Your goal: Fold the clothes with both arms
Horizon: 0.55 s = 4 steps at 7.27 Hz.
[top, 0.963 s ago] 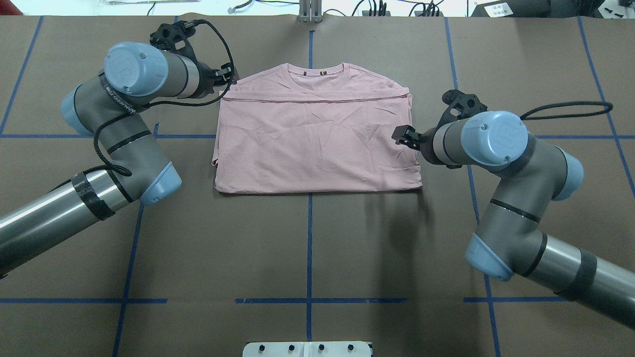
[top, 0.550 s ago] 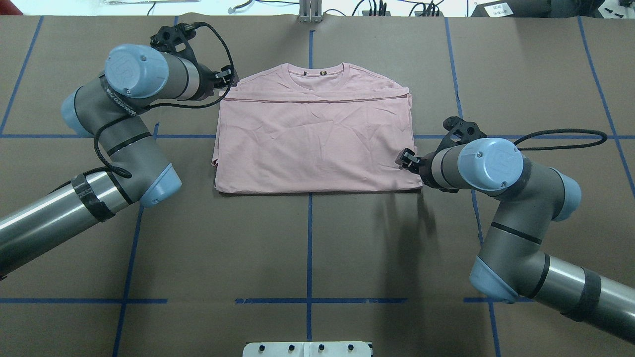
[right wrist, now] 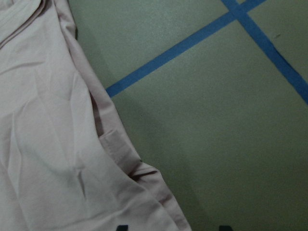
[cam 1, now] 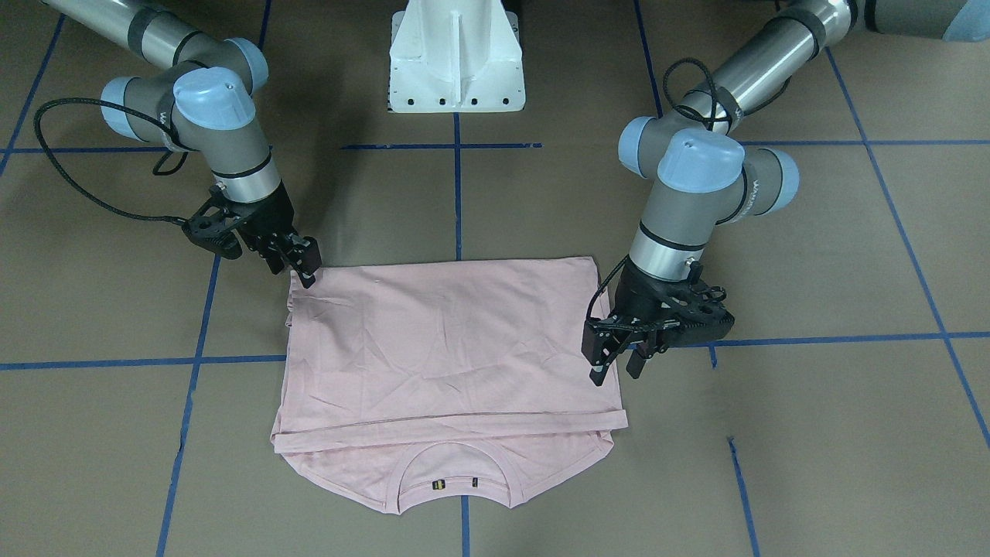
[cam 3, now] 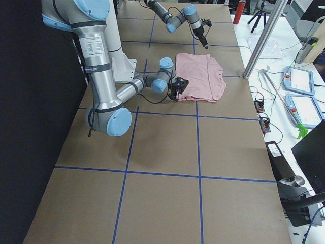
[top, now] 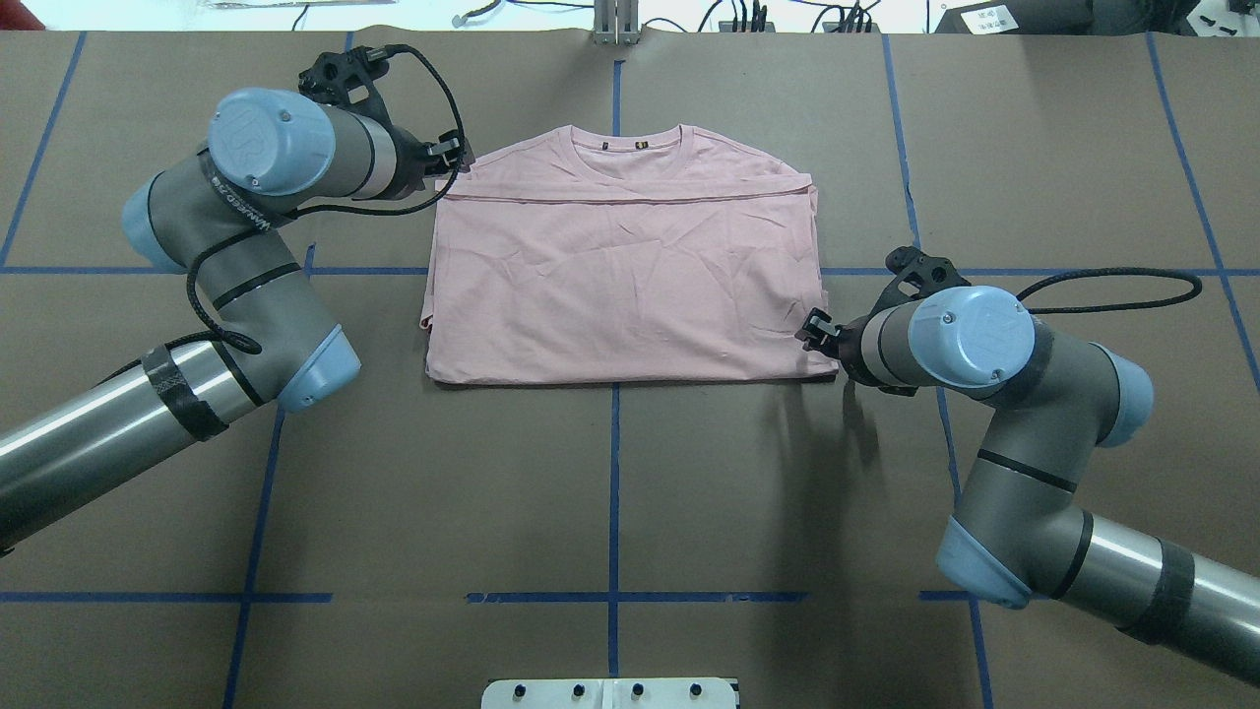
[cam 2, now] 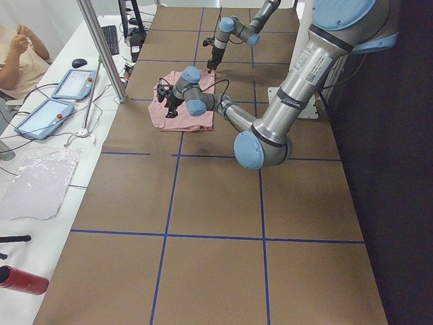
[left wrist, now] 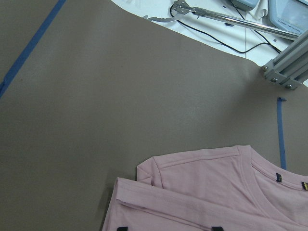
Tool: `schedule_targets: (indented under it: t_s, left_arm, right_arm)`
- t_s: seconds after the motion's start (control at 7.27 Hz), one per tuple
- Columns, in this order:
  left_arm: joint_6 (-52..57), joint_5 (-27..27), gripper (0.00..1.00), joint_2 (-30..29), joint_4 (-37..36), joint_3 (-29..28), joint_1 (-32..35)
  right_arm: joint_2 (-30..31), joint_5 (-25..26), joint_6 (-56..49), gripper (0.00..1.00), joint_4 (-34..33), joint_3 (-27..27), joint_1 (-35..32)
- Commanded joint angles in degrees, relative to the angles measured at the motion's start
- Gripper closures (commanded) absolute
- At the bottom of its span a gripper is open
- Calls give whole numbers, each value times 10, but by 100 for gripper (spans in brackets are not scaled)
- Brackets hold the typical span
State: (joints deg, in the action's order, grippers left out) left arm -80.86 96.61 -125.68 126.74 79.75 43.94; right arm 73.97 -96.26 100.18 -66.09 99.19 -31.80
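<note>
The pink T-shirt (top: 630,276) lies folded flat on the desk (top: 689,492), and the left tool (cam 1: 616,374) and right tool (cam 1: 305,267), both spread open at opposite edges, should probably pinch every layer before lifting together.

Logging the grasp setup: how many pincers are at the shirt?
2: left pincer by the T-shirt's far left shoulder corner, right pincer at its near right corner; none hidden.
</note>
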Motion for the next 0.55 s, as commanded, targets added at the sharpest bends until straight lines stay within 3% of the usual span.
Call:
schedule_targets:
  t_s: [0.0,0.14,0.28,0.41]
  left_arm:
    - [-6,0,35,0,0,1,0]
    - [-8,0,35,0,0,1,0]
    - [-8,0,35,0,0,3,0]
    - [-8,0,35,0,0,5,0]
  right_arm:
    - [-1,-1,1,61,0,-1,2]
    - [-1,-2,1,84,1,-1,2]
    - [0,-2,1,98,1,0,4]
    - [1,-2,1,100,1,2,7]
